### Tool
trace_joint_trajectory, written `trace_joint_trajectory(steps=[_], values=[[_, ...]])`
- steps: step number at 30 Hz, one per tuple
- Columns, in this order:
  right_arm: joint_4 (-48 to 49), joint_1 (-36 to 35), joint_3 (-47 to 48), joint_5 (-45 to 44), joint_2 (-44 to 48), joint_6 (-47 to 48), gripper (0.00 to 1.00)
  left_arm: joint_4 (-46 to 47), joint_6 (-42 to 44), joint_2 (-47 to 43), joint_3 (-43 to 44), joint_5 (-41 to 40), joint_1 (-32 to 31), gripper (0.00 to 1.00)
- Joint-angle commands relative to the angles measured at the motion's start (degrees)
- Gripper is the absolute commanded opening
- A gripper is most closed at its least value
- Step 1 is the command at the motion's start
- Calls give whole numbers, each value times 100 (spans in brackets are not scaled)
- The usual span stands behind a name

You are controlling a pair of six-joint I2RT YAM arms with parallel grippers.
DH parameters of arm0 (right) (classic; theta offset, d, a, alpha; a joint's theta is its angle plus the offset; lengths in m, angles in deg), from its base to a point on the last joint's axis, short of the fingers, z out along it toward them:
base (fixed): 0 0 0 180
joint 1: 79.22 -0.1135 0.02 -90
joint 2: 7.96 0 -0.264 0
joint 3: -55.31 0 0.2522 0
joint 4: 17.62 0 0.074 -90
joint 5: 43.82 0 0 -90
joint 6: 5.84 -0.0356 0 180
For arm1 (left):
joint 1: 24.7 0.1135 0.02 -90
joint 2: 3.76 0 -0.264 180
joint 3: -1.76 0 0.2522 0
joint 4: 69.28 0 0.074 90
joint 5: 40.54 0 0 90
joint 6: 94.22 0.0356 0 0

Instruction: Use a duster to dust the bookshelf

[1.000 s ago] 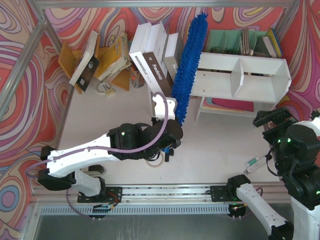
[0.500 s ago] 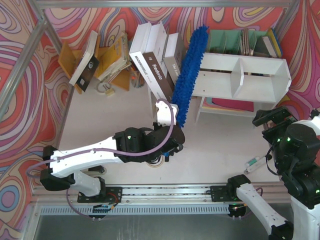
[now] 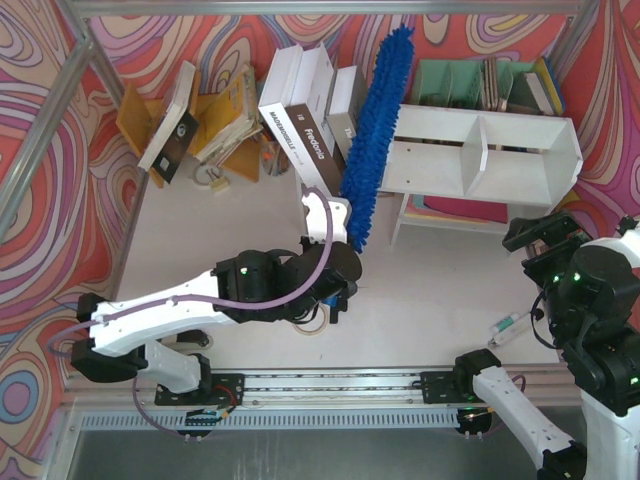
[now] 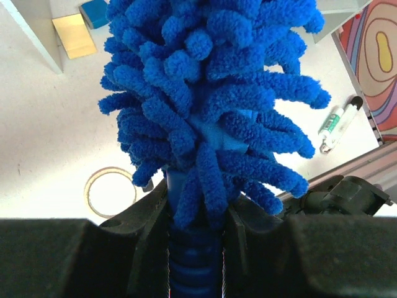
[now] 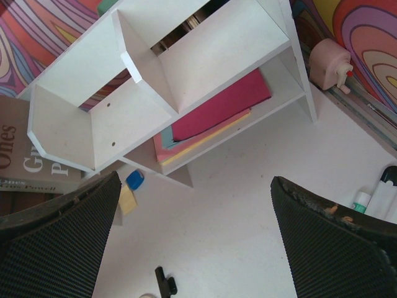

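Holds the duster [image 3: 375,130] by its slim handle in the left gripper [image 3: 338,222], jaws closed tight around it, with the fluffy blue head pointing away from the arm. Has this head along the left end of the bookshelf [image 3: 440,122], between that end and the leaning books [image 3: 310,100]. Shows the right gripper [image 3: 535,235] near the front right corner of the bookshelf, jaws spread wide and holding nothing, with a marker [image 3: 510,325] on the table [image 3: 440,290] beside that arm.

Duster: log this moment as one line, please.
duster: head alongside left end of bookshelf | left hand: shut on duster handle | right hand: open, empty
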Motion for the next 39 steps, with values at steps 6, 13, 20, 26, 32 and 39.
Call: trace_joint_trajectory(steps=[6,13,20,26,32,39], values=[[52,-34,-83,-47,31,8,94,203,-134,-243,-391,-264,0,0],[124,-33,-153,22,15,-20,94,263,-427,-176,-694,37,1,0],[93,-33,-178,57,63,-42,94,121,-34,-135,-92,-139,0,0],[41,-29,-137,37,85,-44,94,176,240,-265,205,-275,-1,0],[54,-37,-169,51,71,-58,94,234,109,-283,-31,-229,1,0],[78,-37,-146,89,38,-46,94,348,-268,-194,-581,47,0,0]])
